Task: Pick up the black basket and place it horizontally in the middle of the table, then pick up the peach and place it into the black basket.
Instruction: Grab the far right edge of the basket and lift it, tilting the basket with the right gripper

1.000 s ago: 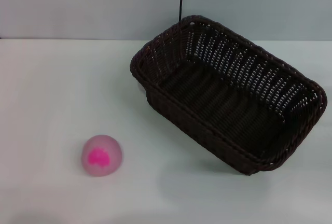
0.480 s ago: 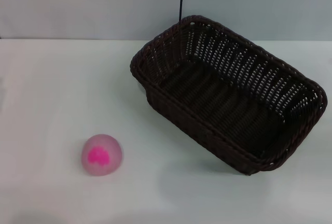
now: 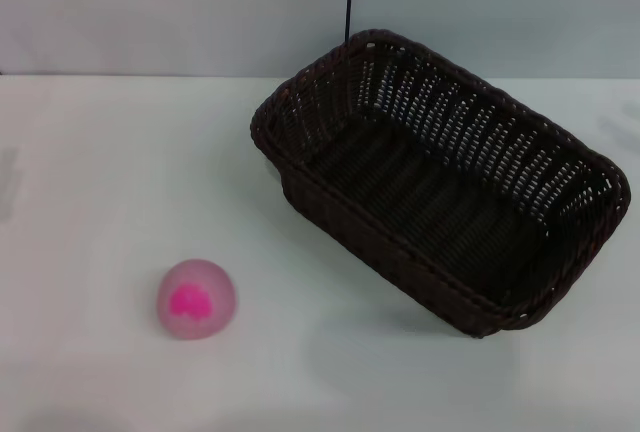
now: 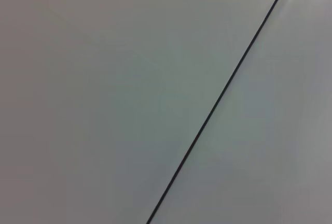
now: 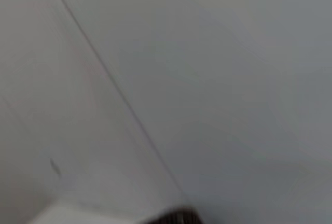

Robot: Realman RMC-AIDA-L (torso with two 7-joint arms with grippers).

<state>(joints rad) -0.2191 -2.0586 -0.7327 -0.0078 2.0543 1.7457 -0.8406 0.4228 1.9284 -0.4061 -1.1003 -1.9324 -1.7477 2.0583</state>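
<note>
The dark woven wicker basket (image 3: 440, 180) lies skewed at two o'clock, awaiting straightening, the pale pink peach (image 3: 196, 298) at eight; neither gripper shows.

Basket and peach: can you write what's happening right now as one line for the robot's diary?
black basket: empty, angled, right side of table | peach: on table, front left, apart from basket | arms: neither in view | step: basket not yet picked

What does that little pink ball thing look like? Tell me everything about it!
The peach is a small, round, pale pink fruit with a bright magenta blotch on the side facing the head camera. Its skin looks smooth and matte. It sits alone on the white table, near the robot's left front, well apart from the black basket on the right. Only the table touches it; no hand is near it.
</note>
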